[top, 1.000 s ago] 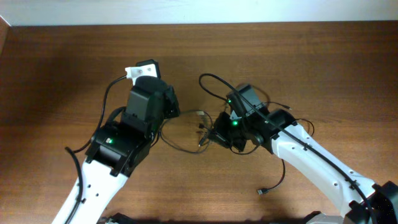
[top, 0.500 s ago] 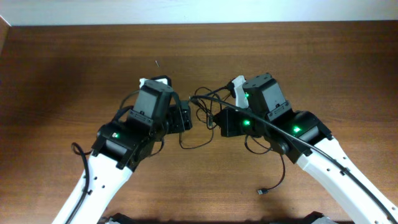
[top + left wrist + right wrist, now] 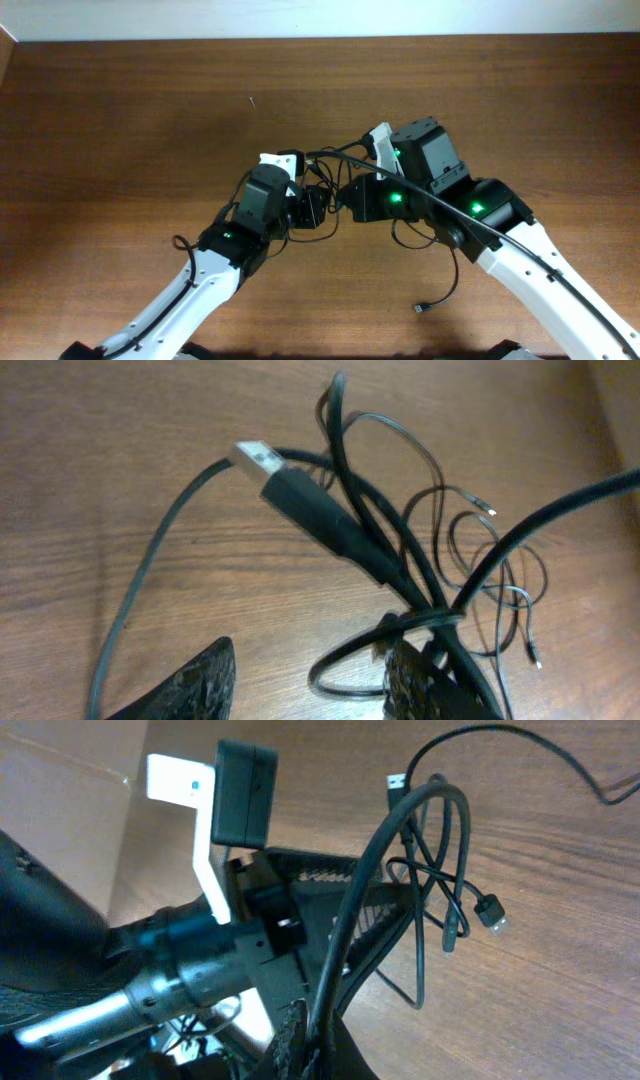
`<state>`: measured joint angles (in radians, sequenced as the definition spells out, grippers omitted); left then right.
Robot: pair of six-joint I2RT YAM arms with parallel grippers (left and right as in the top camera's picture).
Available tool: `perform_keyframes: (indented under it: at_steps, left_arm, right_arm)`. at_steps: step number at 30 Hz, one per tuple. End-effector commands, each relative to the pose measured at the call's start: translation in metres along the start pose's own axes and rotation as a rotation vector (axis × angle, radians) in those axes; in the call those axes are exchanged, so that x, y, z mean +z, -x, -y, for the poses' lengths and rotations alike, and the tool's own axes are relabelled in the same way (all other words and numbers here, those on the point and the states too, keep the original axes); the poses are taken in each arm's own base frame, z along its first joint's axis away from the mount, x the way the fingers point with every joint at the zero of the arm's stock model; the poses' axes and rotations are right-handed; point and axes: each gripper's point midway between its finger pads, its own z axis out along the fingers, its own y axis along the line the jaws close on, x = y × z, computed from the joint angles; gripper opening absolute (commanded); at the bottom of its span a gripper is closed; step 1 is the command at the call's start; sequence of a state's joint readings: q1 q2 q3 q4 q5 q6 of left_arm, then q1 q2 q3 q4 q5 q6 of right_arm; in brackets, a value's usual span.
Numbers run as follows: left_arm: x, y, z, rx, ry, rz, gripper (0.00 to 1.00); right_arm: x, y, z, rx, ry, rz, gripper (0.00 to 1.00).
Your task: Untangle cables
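The cables (image 3: pixel 325 180) are a knot of thin black cords between my two grippers at the table's middle. In the left wrist view the cables (image 3: pixel 400 560) loop over the wood, with a USB plug (image 3: pixel 262 457) pointing up-left. My left gripper (image 3: pixel 310 660) is open, with one cable loop lying between its fingers; overhead, the left gripper (image 3: pixel 312 208) sits just left of the knot. My right gripper (image 3: pixel 320 1025) is shut on a black cable (image 3: pixel 385 840) that runs up to two plug ends (image 3: pixel 492 915). Overhead, the right gripper (image 3: pixel 347 195) sits at the knot's right.
One loose cable tail ends in a small plug (image 3: pixel 425 308) on the table near the front right, under the right arm. The left arm's wrist camera (image 3: pixel 240 795) is close in front of the right gripper. The table's far edge (image 3: pixel 320 38) meets a white wall.
The left arm has swung right and nearer, bringing its gripper up against the knot. The right arm rose and turned a second ago, and has held still since.
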<state>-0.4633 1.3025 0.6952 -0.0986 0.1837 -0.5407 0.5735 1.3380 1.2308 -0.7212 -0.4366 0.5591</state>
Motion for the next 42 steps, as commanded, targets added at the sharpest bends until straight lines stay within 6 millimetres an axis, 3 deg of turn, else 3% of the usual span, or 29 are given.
perform_keyframes:
  at_steps: [1,4,5,7,8,9,11,13,14,15,17,18,19,21,23,24,25,26,30,33,34,35,36,37,38,39,40,41,42]
  left_arm:
    - [0.012,-0.012,0.003,0.007,-0.064,-0.020,0.41]
    - [0.032,-0.018,0.006,0.008,-0.108,-0.048,0.00]
    - [0.035,-0.020,0.001,0.002,-0.097,-0.055,0.00]
    - [0.023,0.004,-0.008,-0.021,-0.093,0.015,0.00]
    - [0.011,0.017,-0.006,-0.029,-0.124,0.051,0.00]
    - [-0.019,0.039,0.008,-0.024,-0.239,0.104,0.00]
    - [-0.067,0.061,0.035,0.029,-0.379,0.190,0.00]
    - [-0.108,0.066,0.065,0.111,-0.500,0.250,0.00]
    - [-0.129,0.069,0.076,0.149,-0.531,0.298,0.00]
    - [-0.143,0.072,0.083,0.184,-0.544,0.338,0.00]
    - [-0.152,0.072,0.083,0.211,-0.530,0.367,0.00]
    - [-0.151,0.077,0.071,0.184,-0.487,0.380,0.00]
    - [-0.154,0.083,0.063,0.174,-0.466,0.402,0.00]
    - [-0.178,0.101,0.044,0.147,-0.408,0.504,0.00]
    - [-0.202,0.113,0.042,0.177,-0.404,0.594,0.00]
    - [-0.225,0.127,0.044,0.155,-0.424,0.683,0.00]
    - [-0.238,0.137,0.043,0.102,-0.450,0.730,0.00]
    - [-0.246,0.143,0.041,0.059,-0.463,0.755,0.00]
    - [-0.264,0.154,0.034,-0.025,-0.489,0.810,0.00]
    - [-0.270,0.159,0.024,-0.101,-0.487,0.828,0.00]
    - [-0.274,0.162,0.020,-0.097,-0.474,0.849,0.00]
    - [-0.277,0.163,0.016,-0.097,-0.461,0.862,0.00]
    - [-0.276,0.164,0.004,-0.117,-0.424,0.864,0.00]
    - [-0.274,0.163,-0.002,-0.129,-0.401,0.859,0.00]
    - [-0.262,0.157,-0.023,-0.207,-0.341,0.814,0.00]
    - [-0.247,0.147,-0.042,-0.304,-0.296,0.753,0.06]
    - [-0.227,0.133,-0.061,-0.399,-0.240,0.674,0.17]
    - [-0.214,0.125,-0.072,-0.451,-0.213,0.620,0.34]
    - [-0.201,0.116,-0.083,-0.516,-0.191,0.563,0.82]
  right_arm:
    - [-0.009,0.005,-0.011,0.015,0.083,-0.009,0.04]
    - [-0.011,0.006,-0.011,0.046,0.103,-0.017,0.04]
    - [-0.011,0.005,-0.010,0.050,0.100,-0.023,0.04]
    - [-0.011,-0.003,-0.003,0.073,0.067,-0.052,0.04]
    - [-0.010,-0.009,0.013,0.099,-0.017,-0.060,0.04]
    - [-0.013,-0.019,0.041,0.133,-0.164,-0.071,0.04]
    - [-0.016,-0.032,0.051,0.159,-0.216,-0.116,0.04]
    - [-0.013,-0.027,0.051,0.152,-0.216,-0.100,0.04]
    - [-0.011,-0.024,0.063,0.187,-0.277,-0.083,0.04]
    - [-0.013,-0.023,0.094,0.259,-0.444,-0.043,0.04]
    - [-0.012,-0.023,0.102,0.259,-0.478,-0.045,0.40]
    - [-0.016,-0.024,0.107,0.263,-0.506,-0.042,0.87]
    - [-0.020,-0.024,0.113,0.277,-0.529,-0.041,0.99]
    - [-0.028,-0.016,0.122,0.387,-0.452,-0.042,0.98]
    - [-0.020,0.005,0.092,0.400,-0.200,-0.035,0.99]
    - [-0.014,0.021,0.064,0.143,-0.058,-0.015,0.98]
    - [-0.007,0.022,0.052,-0.128,-0.041,-0.014,0.98]
    - [-0.002,0.019,0.045,-0.233,-0.027,-0.023,0.98]
    - [0.047,0.018,0.030,-0.376,0.040,-0.063,0.98]
    - [0.089,0.000,0.005,-0.547,0.254,-0.131,0.98]
    - [0.102,0.000,0.012,-0.546,0.238,-0.140,0.84]
    - [0.114,0.001,0.022,-0.539,0.212,-0.146,0.51]
    - [0.116,0.011,0.032,-0.500,0.184,-0.124,0.11]
    - [0.111,0.021,0.037,-0.468,0.155,-0.102,0.04]
    - [0.086,0.048,0.041,-0.426,0.123,-0.053,0.04]
    - [0.060,0.072,0.037,-0.411,0.104,-0.010,0.04]
    - [0.010,0.112,0.025,-0.400,0.077,0.073,0.04]
    - [-0.034,0.142,0.011,-0.403,0.057,0.150,0.04]
    - [-0.079,0.171,0.001,-0.419,-0.008,0.249,0.04]
